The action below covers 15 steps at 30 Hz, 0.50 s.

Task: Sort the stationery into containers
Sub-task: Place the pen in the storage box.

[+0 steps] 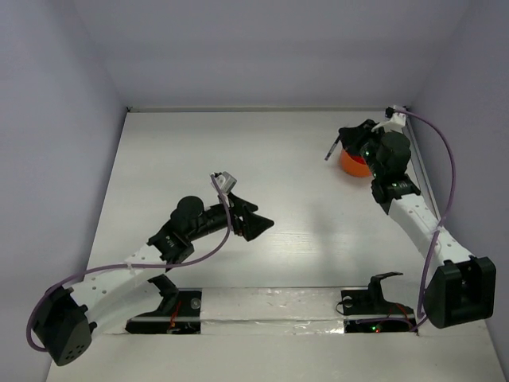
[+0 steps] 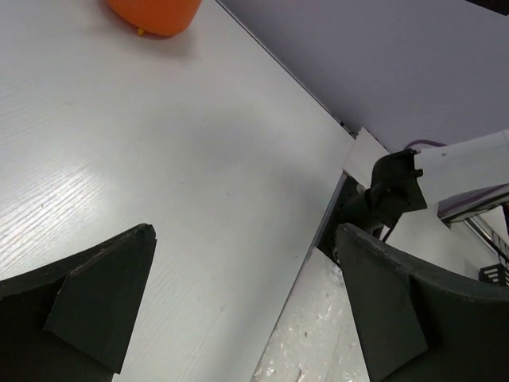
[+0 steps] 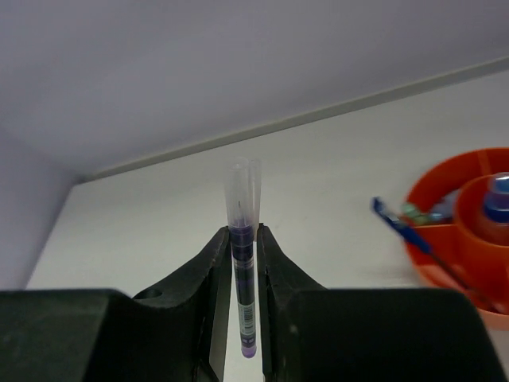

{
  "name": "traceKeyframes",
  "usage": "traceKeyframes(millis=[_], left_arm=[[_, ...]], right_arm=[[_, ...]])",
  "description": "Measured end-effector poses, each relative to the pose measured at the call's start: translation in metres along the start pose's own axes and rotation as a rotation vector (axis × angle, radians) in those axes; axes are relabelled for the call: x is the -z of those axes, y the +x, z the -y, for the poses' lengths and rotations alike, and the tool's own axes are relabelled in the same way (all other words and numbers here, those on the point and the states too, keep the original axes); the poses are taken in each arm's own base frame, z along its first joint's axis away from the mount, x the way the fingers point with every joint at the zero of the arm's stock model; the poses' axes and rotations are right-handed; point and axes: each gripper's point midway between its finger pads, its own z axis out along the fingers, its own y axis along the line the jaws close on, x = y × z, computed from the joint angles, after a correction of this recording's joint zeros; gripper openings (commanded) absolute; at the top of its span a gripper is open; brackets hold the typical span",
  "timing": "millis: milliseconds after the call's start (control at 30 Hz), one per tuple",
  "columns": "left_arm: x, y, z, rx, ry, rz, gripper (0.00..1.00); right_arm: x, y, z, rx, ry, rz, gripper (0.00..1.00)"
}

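My right gripper [image 3: 242, 239] is shut on a thin purple pen [image 3: 243, 270] with a clear cap, held upright between the fingers. In the top view this gripper [image 1: 343, 143] hangs at the back right, partly over the orange cup [image 1: 354, 164], with the pen [image 1: 332, 149] sticking out to the left. In the right wrist view the orange cup [image 3: 465, 239] shows its inner dividers and holds a blue pen [image 3: 407, 233] and a blue-capped clear bottle [image 3: 498, 200]. My left gripper [image 1: 262, 220] is open and empty over the middle of the table; its jaws [image 2: 245, 235] stand wide apart.
Purple cables [image 1: 445, 159] run along both arms. The white table [image 1: 199, 151] is walled at the back and sides. A taped strip [image 1: 270, 306] and the arm mounts lie along the near edge. The cup's underside [image 2: 155, 14] shows far off in the left wrist view.
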Motion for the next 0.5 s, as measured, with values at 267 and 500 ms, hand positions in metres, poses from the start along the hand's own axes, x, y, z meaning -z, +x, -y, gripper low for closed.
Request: traceKeyframes(millis=[267, 500], left_arm=[[0.003, 0.000, -0.015, -0.055, -0.059, 0.062, 0.81], [0.005, 0.008, -0.033, -0.087, -0.126, 0.070, 0.99]], right_arm=[[-0.011, -0.015, 0.078, 0.186, 0.350, 0.117, 0.00], [-0.019, -0.027, 0.119, 0.383, 0.523, 0.185, 0.00]])
